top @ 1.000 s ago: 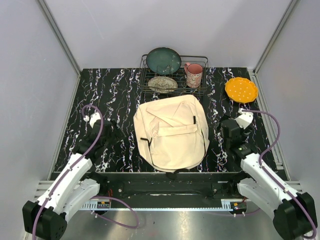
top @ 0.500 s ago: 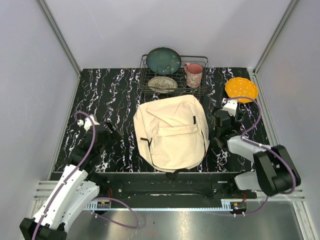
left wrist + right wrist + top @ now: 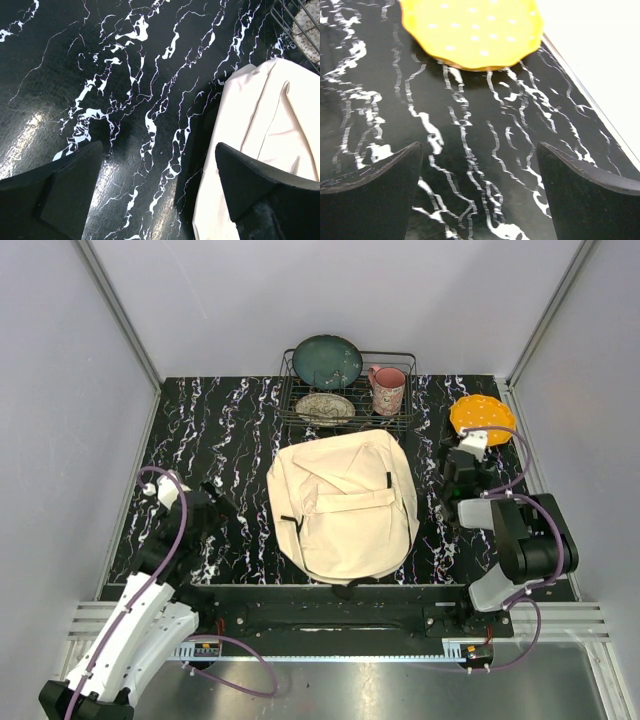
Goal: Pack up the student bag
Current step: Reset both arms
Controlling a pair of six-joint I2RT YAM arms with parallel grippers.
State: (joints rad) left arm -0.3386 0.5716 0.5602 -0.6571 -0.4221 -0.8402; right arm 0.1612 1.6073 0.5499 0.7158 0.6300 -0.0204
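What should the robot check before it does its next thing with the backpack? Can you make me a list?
1. Left gripper open with nothing in it: ok.
2. Right gripper open with nothing in it: ok.
3. Student bag lying flat in the middle of the table: ok.
4. Bag's opening unzipped and ready for packing: cannot tell; no open zipper shows from above.
5. Yellow plate lying free on the table, just ahead of the right gripper: ok.
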